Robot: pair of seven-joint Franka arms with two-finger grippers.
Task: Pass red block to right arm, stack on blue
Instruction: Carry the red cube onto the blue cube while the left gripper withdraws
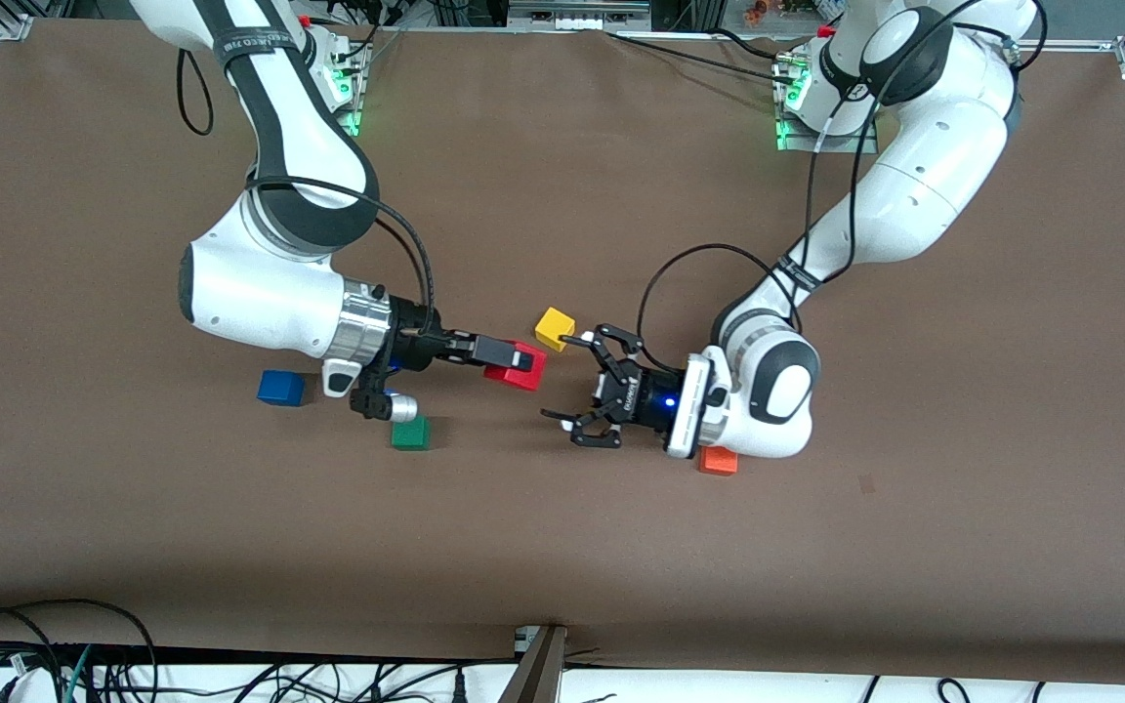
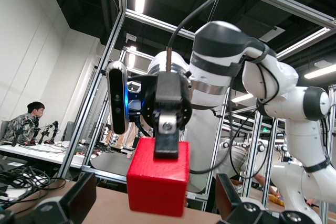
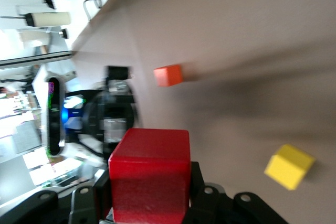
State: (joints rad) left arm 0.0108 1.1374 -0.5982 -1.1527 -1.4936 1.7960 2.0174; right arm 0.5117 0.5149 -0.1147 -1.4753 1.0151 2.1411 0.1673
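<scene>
the small bright red cube [image 1: 516, 367] is clamped in the right gripper [image 1: 514, 359] above mid-worktop, the left gripper [image 1: 577, 381] spread apart beside it; stacking on the solid blue cube [image 1: 280, 388] remains.

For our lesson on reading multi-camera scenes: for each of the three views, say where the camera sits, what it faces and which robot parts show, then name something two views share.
Front view: high across the table, facing both bases; both arms show, the right gripper shut on the red block, the left gripper open.
Left wrist view: looks level at the red block; own fingertips at the edge.
Right wrist view: looks along the table at the left gripper; own fingers show.
Shared: the red block appears in all three.
</scene>
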